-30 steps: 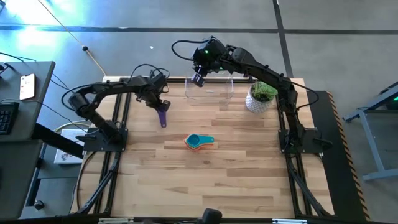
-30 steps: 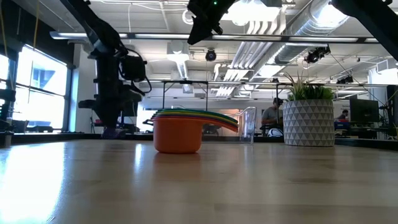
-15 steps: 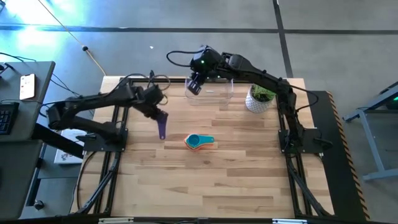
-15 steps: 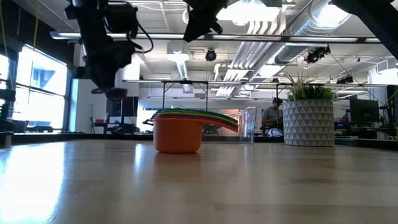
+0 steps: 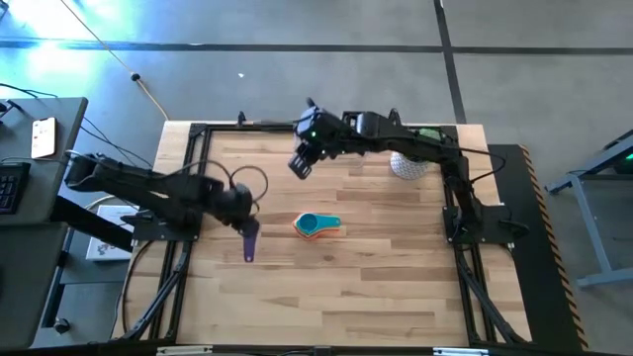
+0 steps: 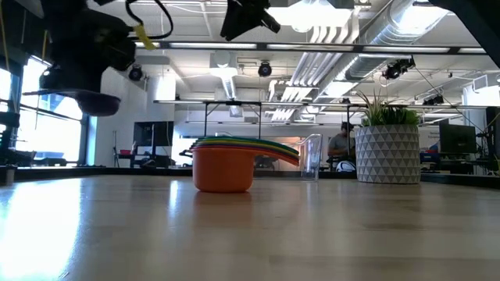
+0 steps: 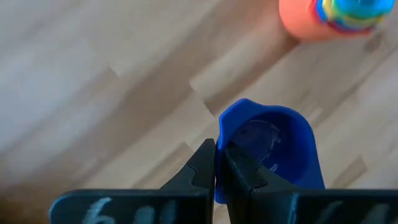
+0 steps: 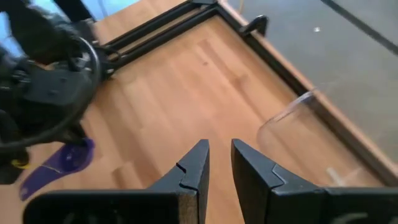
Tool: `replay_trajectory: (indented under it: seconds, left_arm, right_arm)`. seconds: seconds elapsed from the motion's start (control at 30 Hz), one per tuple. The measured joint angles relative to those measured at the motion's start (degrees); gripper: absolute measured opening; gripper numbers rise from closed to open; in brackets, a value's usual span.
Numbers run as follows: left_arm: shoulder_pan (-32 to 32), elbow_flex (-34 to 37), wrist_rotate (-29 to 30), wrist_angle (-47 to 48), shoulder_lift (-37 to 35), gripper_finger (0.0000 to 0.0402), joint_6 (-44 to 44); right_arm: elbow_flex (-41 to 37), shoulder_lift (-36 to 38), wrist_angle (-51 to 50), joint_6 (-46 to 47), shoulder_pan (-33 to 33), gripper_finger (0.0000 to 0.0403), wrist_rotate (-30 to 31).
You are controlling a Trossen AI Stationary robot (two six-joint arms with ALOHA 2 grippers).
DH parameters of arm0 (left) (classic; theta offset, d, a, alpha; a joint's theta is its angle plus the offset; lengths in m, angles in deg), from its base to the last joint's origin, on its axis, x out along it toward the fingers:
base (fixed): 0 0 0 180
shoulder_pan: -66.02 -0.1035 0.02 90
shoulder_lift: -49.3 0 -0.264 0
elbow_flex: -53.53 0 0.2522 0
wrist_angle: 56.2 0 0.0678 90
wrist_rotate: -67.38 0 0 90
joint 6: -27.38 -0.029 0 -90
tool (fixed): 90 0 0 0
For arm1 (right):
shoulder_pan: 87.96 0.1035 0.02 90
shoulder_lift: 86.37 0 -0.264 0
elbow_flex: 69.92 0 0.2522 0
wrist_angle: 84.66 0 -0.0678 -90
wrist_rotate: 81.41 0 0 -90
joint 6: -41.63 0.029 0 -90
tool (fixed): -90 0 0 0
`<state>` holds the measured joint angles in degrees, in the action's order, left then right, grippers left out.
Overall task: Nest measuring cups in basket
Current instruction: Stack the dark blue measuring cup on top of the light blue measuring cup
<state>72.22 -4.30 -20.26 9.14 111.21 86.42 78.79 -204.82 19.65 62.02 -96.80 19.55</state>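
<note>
High view shows left hand (image 5: 247, 233) clenched on the purple cup (image 5: 248, 246), right hand (image 5: 300, 164) released, nested stack (image 5: 316, 226) outside the basket (image 8: 297, 124).

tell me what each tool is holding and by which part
Left tool grips the purple cup by its rim, clear of the table. Right tool holds nothing.

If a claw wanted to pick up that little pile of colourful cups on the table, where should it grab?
Probably the fanned handles, coming straight down from above: they jut out flat from the stack of cups, toward the plant pot side, thin enough to pinch, and nothing crowds them.
</note>
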Motion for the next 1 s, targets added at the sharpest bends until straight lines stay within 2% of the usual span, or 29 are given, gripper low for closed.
replay_trajectory:
  seconds: [0.23,0.5,0.73,1.0]
  left_arm:
    - [12.16,4.55,3.46,-8.35,0.03,0.0007,11.75]
    - [20.96,9.96,5.0,-16.03,2.98,0.0007,23.12]
    - [25.45,10.88,5.38,-21.26,9.19,0.0007,29.64]
    - [26.55,10.9,5.47,-26.24,15.33,0.0008,31.96]
  right_arm:
    - [0.0,0.0,0.0,4.12,4.87,0.006,2.22]
    - [0.0,0.0,0.06,5.44,8.48,0.006,5.36]
    - [0.0,0.0,0.24,5.74,9.75,0.006,5.41]
    - [0.0,0.0,-0.02,5.7,10.03,0.006,5.4]
